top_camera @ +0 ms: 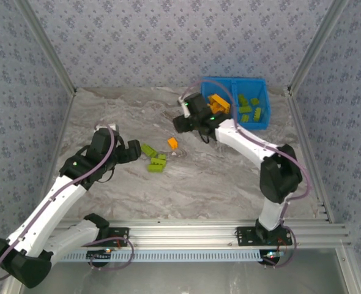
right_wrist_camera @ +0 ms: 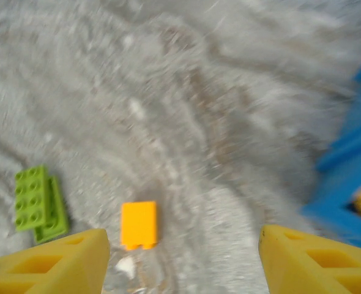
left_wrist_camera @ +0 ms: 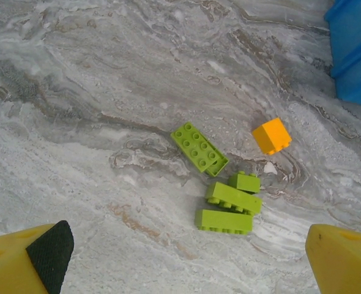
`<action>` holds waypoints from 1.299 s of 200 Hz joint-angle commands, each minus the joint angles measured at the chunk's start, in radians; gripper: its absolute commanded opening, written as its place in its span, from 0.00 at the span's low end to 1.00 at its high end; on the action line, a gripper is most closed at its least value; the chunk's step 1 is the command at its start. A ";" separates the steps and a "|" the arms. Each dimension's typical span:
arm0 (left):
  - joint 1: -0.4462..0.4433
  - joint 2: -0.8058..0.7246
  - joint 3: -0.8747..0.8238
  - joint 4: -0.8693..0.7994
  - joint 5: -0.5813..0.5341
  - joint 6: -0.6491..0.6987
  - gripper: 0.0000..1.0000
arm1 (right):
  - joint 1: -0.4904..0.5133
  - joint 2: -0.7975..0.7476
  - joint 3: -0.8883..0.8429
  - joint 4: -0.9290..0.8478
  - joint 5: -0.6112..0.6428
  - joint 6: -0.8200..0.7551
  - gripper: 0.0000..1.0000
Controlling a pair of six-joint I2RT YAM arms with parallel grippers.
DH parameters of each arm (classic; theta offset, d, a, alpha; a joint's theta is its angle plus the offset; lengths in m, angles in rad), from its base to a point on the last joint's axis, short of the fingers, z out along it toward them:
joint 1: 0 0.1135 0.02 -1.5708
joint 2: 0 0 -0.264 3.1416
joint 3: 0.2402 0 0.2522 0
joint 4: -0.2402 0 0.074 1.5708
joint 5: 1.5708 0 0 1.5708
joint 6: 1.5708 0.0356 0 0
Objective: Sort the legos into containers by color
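Right tool, jaws apart, near orange brick

grey marbled tabletop, patterned grey walls, aluminium rail

Motion smears the right wrist view: the orange brick and the green bricks have soft edges, and the blue bin runs off the right edge. From above, the right arm covers the bin's near left corner, and the green bricks inside it are clear enough to tell apart.
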State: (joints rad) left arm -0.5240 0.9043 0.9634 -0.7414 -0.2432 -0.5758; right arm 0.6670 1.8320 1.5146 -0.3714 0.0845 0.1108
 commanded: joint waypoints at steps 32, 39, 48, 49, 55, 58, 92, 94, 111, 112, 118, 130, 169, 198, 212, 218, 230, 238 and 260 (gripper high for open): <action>0.004 -0.066 -0.057 -0.002 0.010 -0.008 0.99 | 0.020 0.296 0.181 -0.155 -0.048 -0.018 0.70; 0.004 -0.070 -0.062 -0.001 0.013 -0.013 0.99 | 0.019 0.325 0.208 -0.174 -0.059 -0.018 0.70; 0.004 -0.075 -0.070 -0.002 0.012 -0.019 0.99 | 0.022 0.349 0.224 -0.177 -0.077 -0.017 0.70; 0.004 -0.076 -0.069 -0.002 0.011 -0.019 0.99 | 0.023 0.352 0.226 -0.176 -0.079 -0.016 0.70; 0.004 -0.079 -0.075 0.000 0.010 -0.023 0.99 | 0.024 0.365 0.232 -0.173 -0.084 -0.015 0.70; 0.005 -0.080 -0.076 0.000 0.009 -0.025 0.99 | 0.024 0.372 0.236 -0.174 -0.087 -0.015 0.69; 0.004 -0.079 -0.086 0.005 0.011 -0.039 0.99 | 0.021 0.405 0.294 -0.214 -0.107 -0.012 0.50; 0.005 -0.078 -0.086 0.004 0.010 -0.040 0.99 | 0.020 0.404 0.294 -0.215 -0.109 -0.011 0.47; 0.005 -0.076 -0.086 0.006 0.004 -0.042 0.99 | 0.014 0.376 0.289 -0.210 -0.131 -0.009 0.40; 0.005 -0.076 -0.086 0.006 0.003 -0.042 0.99 | 0.014 0.374 0.289 -0.210 -0.132 -0.009 0.41; 0.006 -0.076 -0.086 0.005 0.001 -0.044 0.99 | 0.011 0.365 0.288 -0.211 -0.136 -0.008 0.45; 0.006 -0.076 -0.087 0.007 0.001 -0.043 1.00 | 0.012 0.351 0.281 -0.210 -0.149 -0.016 0.59; 0.005 -0.075 -0.093 0.017 0.008 -0.048 0.99 | 0.016 0.407 0.306 -0.225 -0.076 -0.099 0.77; 0.006 -0.074 -0.102 0.018 0.014 -0.047 0.99 | 0.007 0.492 0.394 -0.294 -0.090 -0.158 0.74; 0.007 -0.076 -0.106 0.017 0.013 -0.050 1.00 | 0.004 0.507 0.415 -0.299 -0.101 -0.163 0.67; 0.006 -0.076 -0.108 0.016 0.011 -0.050 0.99 | 0.003 0.507 0.419 -0.299 -0.104 -0.160 0.61; 0.006 -0.077 -0.114 0.019 0.010 -0.054 1.00 | 0.000 0.501 0.430 -0.308 -0.100 -0.156 0.48; 0.005 -0.077 -0.118 0.019 0.010 -0.056 0.99 | -0.001 0.487 0.429 -0.311 -0.090 -0.150 0.39; 0.006 -0.075 -0.122 0.026 0.015 -0.059 0.99 | 0.000 0.378 0.360 -0.257 -0.038 -0.120 0.24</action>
State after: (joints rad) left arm -0.5236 0.8360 0.8501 -0.7315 -0.2321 -0.6216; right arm 0.6735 2.3211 1.9007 -0.6392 -0.0074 -0.0227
